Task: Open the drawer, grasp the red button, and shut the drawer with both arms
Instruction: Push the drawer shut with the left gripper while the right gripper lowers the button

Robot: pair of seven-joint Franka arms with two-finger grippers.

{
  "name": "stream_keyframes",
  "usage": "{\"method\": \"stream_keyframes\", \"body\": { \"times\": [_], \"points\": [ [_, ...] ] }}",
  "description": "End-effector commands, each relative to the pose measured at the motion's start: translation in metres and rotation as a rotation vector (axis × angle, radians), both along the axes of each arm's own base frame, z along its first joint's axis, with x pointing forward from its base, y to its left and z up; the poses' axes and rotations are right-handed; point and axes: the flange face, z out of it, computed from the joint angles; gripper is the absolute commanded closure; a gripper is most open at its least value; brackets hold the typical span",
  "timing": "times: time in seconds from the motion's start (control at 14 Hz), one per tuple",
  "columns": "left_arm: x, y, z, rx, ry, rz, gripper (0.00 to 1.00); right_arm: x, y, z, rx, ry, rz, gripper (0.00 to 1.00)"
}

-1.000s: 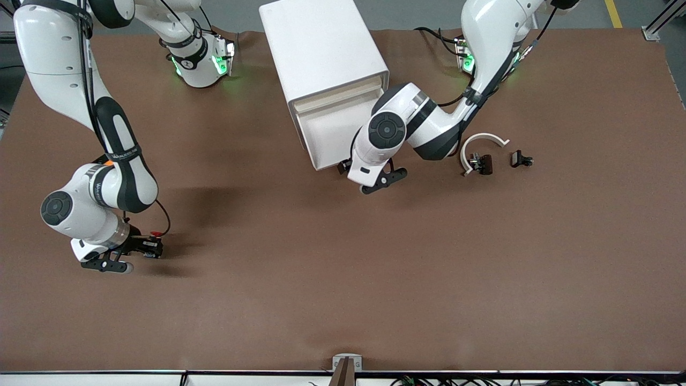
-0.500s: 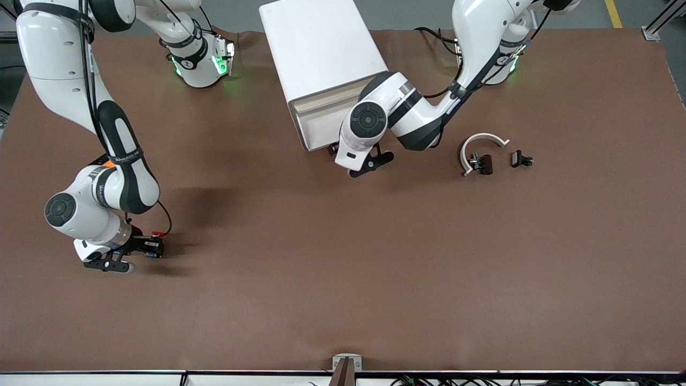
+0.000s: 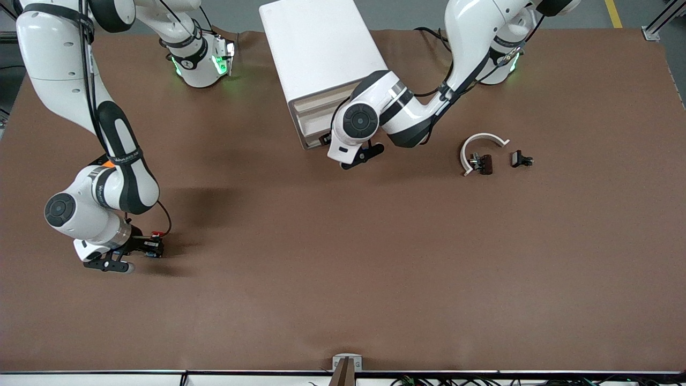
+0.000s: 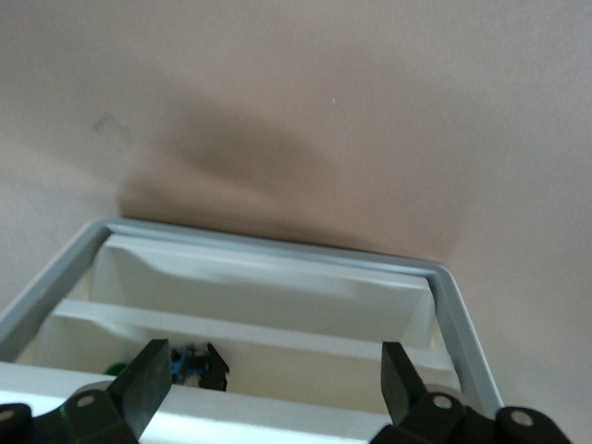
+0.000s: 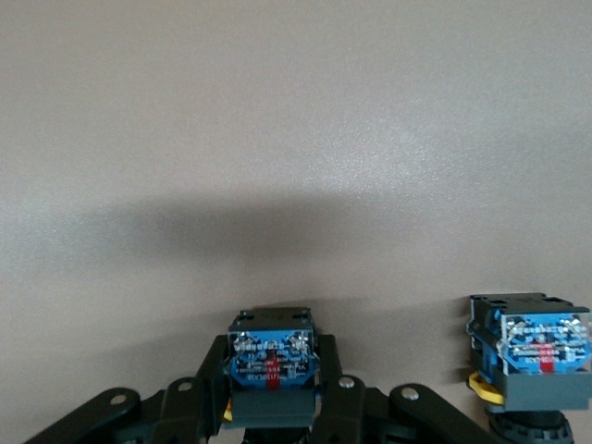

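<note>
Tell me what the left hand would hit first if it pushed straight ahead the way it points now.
Most likely the pale drawer front of the white cabinet: the left hand, fingers spread open, sits right at it. Depth is hard to judge, so contact may already exist.

Two large glossy white jointed arms [image 3: 80,80] carry black joint rings, round dark grey caps, thin black cables, green-lit bases and black two-finger grippers [image 3: 110,264].
</note>
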Motion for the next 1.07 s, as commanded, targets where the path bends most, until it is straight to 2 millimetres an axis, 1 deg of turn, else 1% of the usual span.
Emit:
{"method": "stream_keyframes", "body": {
  "times": [0.0,0.07,0.14,0.21,0.36,0.57,0.64,0.79,0.93,1.0],
  "points": [
    [-0.006,-0.006,0.005,-0.027,0.057,0.037,0.00,0.003,-0.004,-0.004,0.018,-0.005,-0.009,1.00],
    [-0.009,-0.009,0.003,-0.034,0.075,0.040,0.00,0.003,-0.004,-0.004,0.018,-0.005,-0.009,1.00],
    [-0.009,-0.010,0.001,-0.036,0.085,0.047,0.00,0.003,-0.004,-0.003,0.018,-0.007,-0.011,0.64],
    [-0.010,-0.010,0.001,-0.042,0.099,0.056,0.00,0.003,-0.003,-0.004,0.019,-0.007,-0.010,0.01],
    [-0.011,-0.011,-0.003,-0.044,0.120,0.067,0.00,0.004,-0.003,-0.003,0.018,-0.008,-0.009,0.00],
    [-0.010,-0.010,-0.006,-0.045,0.131,0.075,0.00,0.016,-0.002,0.017,0.023,-0.010,0.013,0.00],
    [-0.011,-0.011,-0.005,-0.056,0.149,0.089,0.00,0.022,0.001,0.027,0.031,0.011,0.019,0.00],
    [-0.014,-0.013,-0.005,-0.064,0.177,0.105,0.00,0.032,0.004,0.055,0.043,0.038,0.034,0.00],
    [-0.017,-0.013,-0.008,-0.057,0.205,0.103,0.00,0.039,0.005,0.077,0.057,0.084,0.043,0.00],
    [-0.018,-0.012,-0.008,-0.053,0.210,0.099,0.00,0.041,0.004,0.095,0.060,0.094,0.049,0.00]
  ]
}}
